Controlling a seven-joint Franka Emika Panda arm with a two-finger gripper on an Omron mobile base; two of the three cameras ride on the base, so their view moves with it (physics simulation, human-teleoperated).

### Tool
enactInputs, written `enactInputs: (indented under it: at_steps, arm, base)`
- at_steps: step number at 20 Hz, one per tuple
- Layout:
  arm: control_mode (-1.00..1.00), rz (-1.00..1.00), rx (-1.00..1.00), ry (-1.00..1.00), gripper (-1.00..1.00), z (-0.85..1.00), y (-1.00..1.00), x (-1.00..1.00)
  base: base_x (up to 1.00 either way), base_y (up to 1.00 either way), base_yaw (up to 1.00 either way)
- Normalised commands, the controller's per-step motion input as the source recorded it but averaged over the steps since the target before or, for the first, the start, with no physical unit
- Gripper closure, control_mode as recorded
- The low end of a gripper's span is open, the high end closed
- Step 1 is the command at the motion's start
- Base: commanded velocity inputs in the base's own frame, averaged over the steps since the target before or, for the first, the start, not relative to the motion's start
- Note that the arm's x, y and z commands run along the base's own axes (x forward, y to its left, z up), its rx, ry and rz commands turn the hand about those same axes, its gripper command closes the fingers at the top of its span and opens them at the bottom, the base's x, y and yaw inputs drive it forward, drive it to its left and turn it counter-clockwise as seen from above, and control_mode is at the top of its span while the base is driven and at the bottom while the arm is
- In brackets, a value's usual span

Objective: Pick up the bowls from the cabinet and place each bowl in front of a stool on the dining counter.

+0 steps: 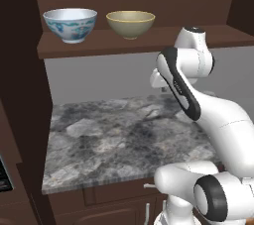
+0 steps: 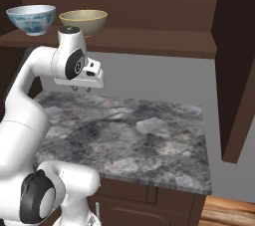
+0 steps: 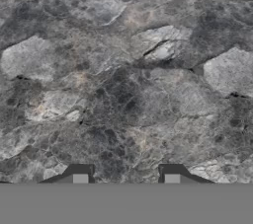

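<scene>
Two bowls stand side by side on the plank shelf (image 1: 99, 44) of the dark brown cabinet (image 2: 149, 1). The white painted bowl (image 1: 70, 25) (image 2: 31, 18) is on the left, the olive-tan bowl (image 1: 130, 23) (image 2: 83, 21) to its right. My gripper (image 2: 82, 89) (image 3: 126, 177) hangs below the shelf, under the olive-tan bowl, and points straight down at the grey marbled worktop (image 3: 126, 85). Its fingertips (image 3: 80, 178) stand apart with nothing between them. The dining counter and the stools are out of view.
The marbled worktop (image 1: 124, 135) (image 2: 144, 135) lies under the shelf, against a grey back wall. A dark cabinet side panel (image 1: 25, 95) closes the left. The tall open door (image 2: 239, 70) hangs at the right. Low drawers (image 1: 114, 194) sit below; wood floor (image 2: 229, 212) lies at the right.
</scene>
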Motion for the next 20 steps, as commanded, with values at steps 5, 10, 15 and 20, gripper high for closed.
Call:
enactInputs:
  at_steps: [5, 10, 15, 20]
  arm:
    - [-1.0, 0.0, 0.0, -0.03, -1.0, 0.08, -0.03, -0.3]
    - [-1.0, 0.0, 0.0, -0.26, -1.0, 0.69, 0.0, -0.34]
    - [-1.0, 0.0, 0.02, -0.15, -1.0, 0.91, 0.02, -0.15]
    - [-1.0, -0.01, 0.02, -0.19, -1.0, 0.81, 0.01, -0.43]
  base:
    - [0.0, 0.0, 0.0]
    - [0.0, 0.0, 0.0]
    - [0.0, 0.0, 0.0]
    - [0.0, 0.0, 0.0]
